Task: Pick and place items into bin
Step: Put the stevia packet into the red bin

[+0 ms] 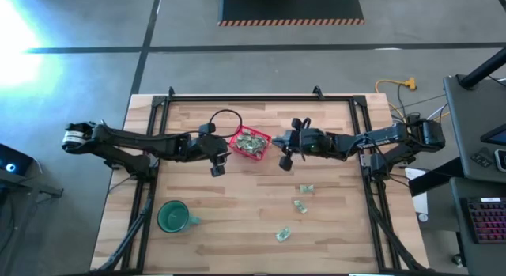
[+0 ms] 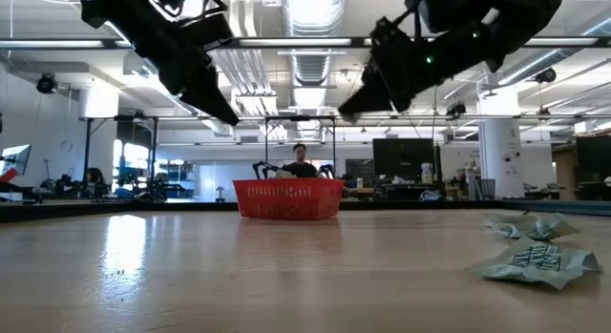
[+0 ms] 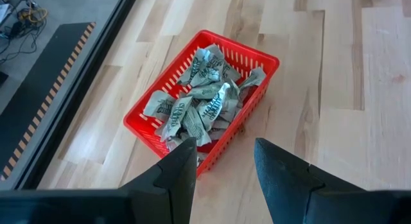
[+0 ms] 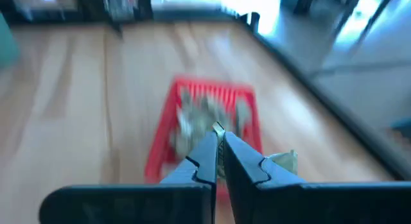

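The left hand (image 1: 217, 167) hovers just left of the red basket (image 1: 251, 143), its fingers (image 3: 178, 169) apart and empty. The basket sits toward the tabletop's (image 1: 237, 221) far edge, heaped with wrapped pieces (image 3: 192, 105). Just right of it, the right hand (image 4: 219, 142) is pinched on one wrapper (image 4: 280, 161); the basket lies straight ahead, so this arm likely drops next. Three pieces (image 1: 298, 205) remain nearer than the basket, to its right.

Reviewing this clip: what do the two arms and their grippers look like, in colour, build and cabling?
Both arms are dark, near-black jointed links. The left arm ends outboard in a pale, whitish cap, and a thin black cable loops above its wrist. The right arm is equally dark, with small green lights showing in the low view. The left gripper has two dark, wedge-shaped jaws; the right gripper has the same tapering dark pair.
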